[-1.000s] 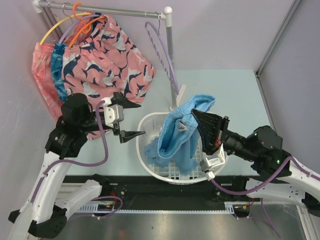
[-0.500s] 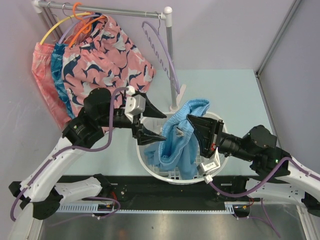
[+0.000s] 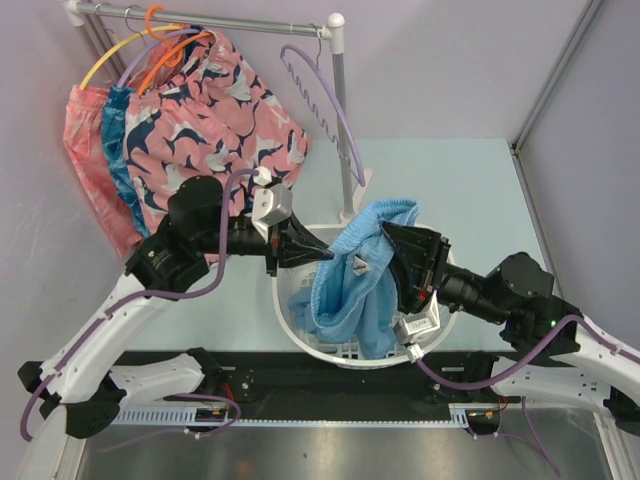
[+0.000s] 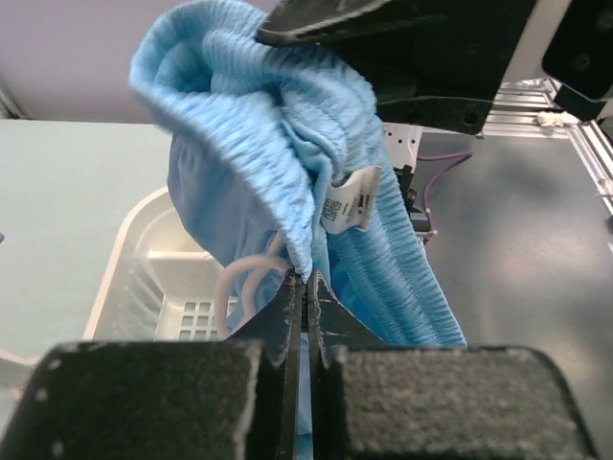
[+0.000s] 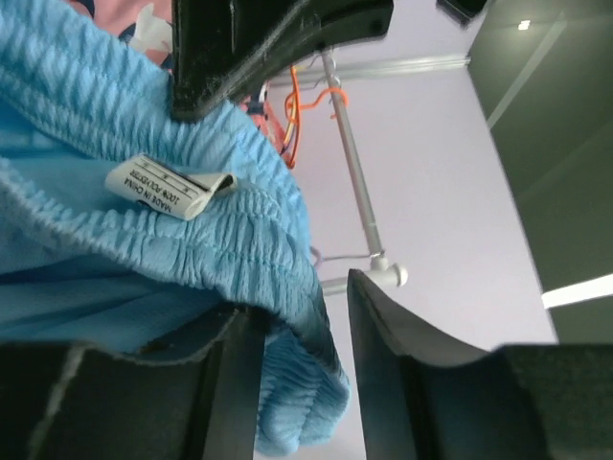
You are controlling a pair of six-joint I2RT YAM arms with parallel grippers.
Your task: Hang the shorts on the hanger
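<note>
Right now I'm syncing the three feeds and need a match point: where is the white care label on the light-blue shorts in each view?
Top external: the care label is a small white tab near centre, on the lifted shorts.
Left wrist: just right of centre, hanging off the gathered edge.
Right wrist: left of centre, lying flat.
Shared landmark: the ribbed waistband beside it.

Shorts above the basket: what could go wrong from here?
The left pincer nips only a thin waistband edge of the shorts, so it may slip when pulled. Their lower part lies in the basket and could drag it. The hanger hangs loose on the rack and may swing away when touched.
</note>
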